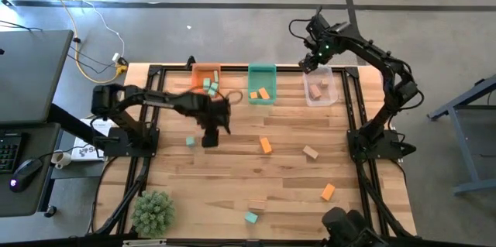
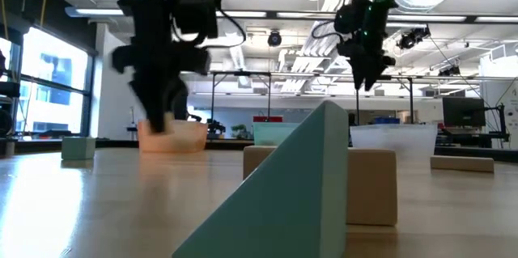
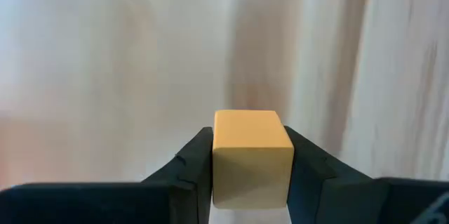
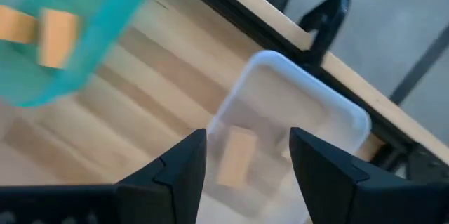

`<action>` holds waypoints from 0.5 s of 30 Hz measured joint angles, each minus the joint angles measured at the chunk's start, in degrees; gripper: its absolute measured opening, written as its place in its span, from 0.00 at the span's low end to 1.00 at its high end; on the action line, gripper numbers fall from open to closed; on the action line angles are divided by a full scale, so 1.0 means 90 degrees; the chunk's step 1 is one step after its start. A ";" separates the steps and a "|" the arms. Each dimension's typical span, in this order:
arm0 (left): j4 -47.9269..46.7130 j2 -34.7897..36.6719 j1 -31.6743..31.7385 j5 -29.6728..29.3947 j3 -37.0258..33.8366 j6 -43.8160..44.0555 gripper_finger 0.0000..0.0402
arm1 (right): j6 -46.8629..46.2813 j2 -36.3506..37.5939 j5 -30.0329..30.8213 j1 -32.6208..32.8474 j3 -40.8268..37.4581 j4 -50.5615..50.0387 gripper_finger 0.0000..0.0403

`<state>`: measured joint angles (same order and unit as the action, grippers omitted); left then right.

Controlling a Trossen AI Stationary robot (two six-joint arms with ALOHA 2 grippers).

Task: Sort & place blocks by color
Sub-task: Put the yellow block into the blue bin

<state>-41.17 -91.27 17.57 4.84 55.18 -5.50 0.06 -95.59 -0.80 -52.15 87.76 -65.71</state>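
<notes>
Left tool (image 3: 251, 159) clenched on an orange cube (image 3: 251, 155), raised above the table (image 1: 232, 177) centre, at about 6 o'clock from the orange bin (image 1: 206, 74); likely lifted clear for carrying to the teal bin. Right tool (image 4: 247, 155) released, empty, hovering over the clear bin (image 4: 330, 112) holding a wood block (image 4: 235, 155). Teal bin (image 1: 262, 83) between the two, holding orange pieces. Loose blocks scattered: teal (image 1: 190, 142) at 9 o'clock of the left tool, orange (image 1: 266, 145) at 3 o'clock, wood (image 1: 311, 152) beyond, more toward 5 o'clock. Bins ranged along the far edge; open room directly between carried cube and orange bin.
</notes>
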 joint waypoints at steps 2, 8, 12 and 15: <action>0.0433 0.0069 0.0300 0.0008 0.0146 -0.0081 0.25 | -0.0035 0.0000 -0.0161 0.0166 0.0178 -0.0137 0.47; 0.2130 0.0108 0.1091 0.0536 0.0437 -0.0082 0.25 | -0.0575 0.0002 -0.0205 0.0788 0.0507 -0.0614 0.47; 0.3042 0.0106 0.1463 0.0970 0.0438 -0.0110 0.25 | -0.0912 0.0021 -0.0204 0.1246 0.0539 -0.0714 0.47; 0.3372 0.0047 0.1704 0.1263 0.0440 -0.0342 0.25 | -0.1247 0.0027 -0.0203 0.1592 0.0542 -0.0714 0.47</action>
<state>-10.82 -90.85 32.91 16.21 59.13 -8.58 -11.16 -95.35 -2.62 -37.82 92.64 -72.13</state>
